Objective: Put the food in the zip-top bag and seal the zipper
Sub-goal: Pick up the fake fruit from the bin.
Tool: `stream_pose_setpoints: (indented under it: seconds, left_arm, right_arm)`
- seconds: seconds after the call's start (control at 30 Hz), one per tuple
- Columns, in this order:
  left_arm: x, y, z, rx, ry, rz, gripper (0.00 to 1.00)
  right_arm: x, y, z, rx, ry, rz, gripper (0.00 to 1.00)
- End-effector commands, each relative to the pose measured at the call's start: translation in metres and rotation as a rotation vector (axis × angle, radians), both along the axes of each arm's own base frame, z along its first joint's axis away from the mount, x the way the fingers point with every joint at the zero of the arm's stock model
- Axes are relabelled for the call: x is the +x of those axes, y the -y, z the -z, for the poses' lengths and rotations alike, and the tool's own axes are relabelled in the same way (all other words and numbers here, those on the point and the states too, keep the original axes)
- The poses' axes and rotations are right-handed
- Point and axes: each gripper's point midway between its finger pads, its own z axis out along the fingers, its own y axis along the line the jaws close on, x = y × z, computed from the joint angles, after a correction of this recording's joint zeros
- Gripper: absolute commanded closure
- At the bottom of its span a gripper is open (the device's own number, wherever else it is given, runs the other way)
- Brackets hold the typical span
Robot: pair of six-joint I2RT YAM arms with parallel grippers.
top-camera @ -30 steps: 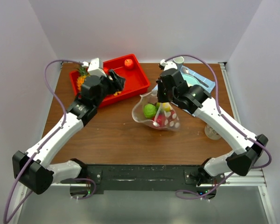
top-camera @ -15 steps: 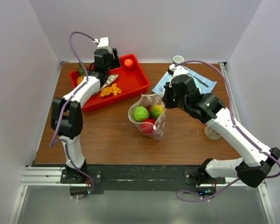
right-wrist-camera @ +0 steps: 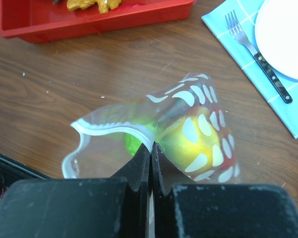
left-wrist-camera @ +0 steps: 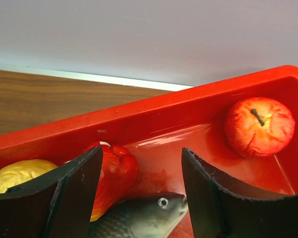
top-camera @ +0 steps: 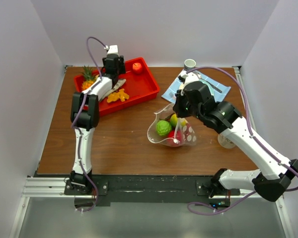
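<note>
Two arms: the work looks split, one fetching at the shallow red plastic tray (top-camera: 149,88) and the other tending the pouch.
Left gripper (left-wrist-camera: 141,152): fingers are spread wide with nothing between them, hovering over the tray's far end, probably to line up a pick.
Nearest fruit: a round red toy apple (left-wrist-camera: 258,126) sits in the tray's far corner, just outside one finger; a red pepper-like toy (left-wrist-camera: 114,168) and a grey toy fish (left-wrist-camera: 139,213) lie under the gap.
Right gripper (right-wrist-camera: 150,148): fingers are pinched tight on the rim of the clear dotted zip-top bag (right-wrist-camera: 193,96), lifting that edge so the mouth gapes and nothing rolls out.
Bag position: on the wooden table (top-camera: 114,139), well apart from the tray, towards the right arm's side.
Zipper (right-wrist-camera: 109,128): a pale ridged strip curling open, unsealed.
Food inside: a green round fruit (top-camera: 163,128), a yellow one (right-wrist-camera: 193,144) and a red one (top-camera: 176,135), bunched at the bottom.
Progress: part-filled, I judge; the apple lies in the tray and sealing is not yet begun.
Risk: the floppy plastic may sag shut while a fruit is carried over from the tray.
</note>
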Motion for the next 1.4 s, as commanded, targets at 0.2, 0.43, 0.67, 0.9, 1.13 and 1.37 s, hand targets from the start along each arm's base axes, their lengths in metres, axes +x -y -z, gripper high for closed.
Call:
stream_pose_setpoints:
  seconds: [0.2, 0.43, 0.67, 0.9, 1.13, 1.37]
  left_arm:
    - [0.005, -0.027, 0.001, 0.035, 0.025, -0.084, 0.31]
    - [0.005, -0.035, 0.029, 0.042, -0.028, -0.091, 0.31]
    - [0.007, -0.040, 0.049, 0.042, -0.059, -0.098, 0.31]
    - [0.005, -0.035, 0.055, 0.024, -0.071, -0.084, 0.41]
    - [0.004, -0.022, 0.005, -0.025, 0.034, -0.016, 0.68]
    - [-0.006, -0.019, -0.056, -0.058, 0.125, 0.004, 0.85]
  right_arm:
    - [-0.003, -0.004, -0.015, 0.052, 0.052, -0.039, 1.00]
    - [-0.003, -0.004, -0.013, 0.055, 0.046, -0.041, 1.00]
    - [-0.002, -0.007, -0.010, 0.054, 0.038, -0.045, 1.00]
    - [-0.001, -0.007, -0.011, 0.056, 0.039, -0.041, 1.00]
    - [0.000, -0.006, -0.011, 0.058, 0.040, -0.023, 1.00]
    - [0.004, -0.007, -0.002, 0.045, 0.022, -0.008, 1.00]
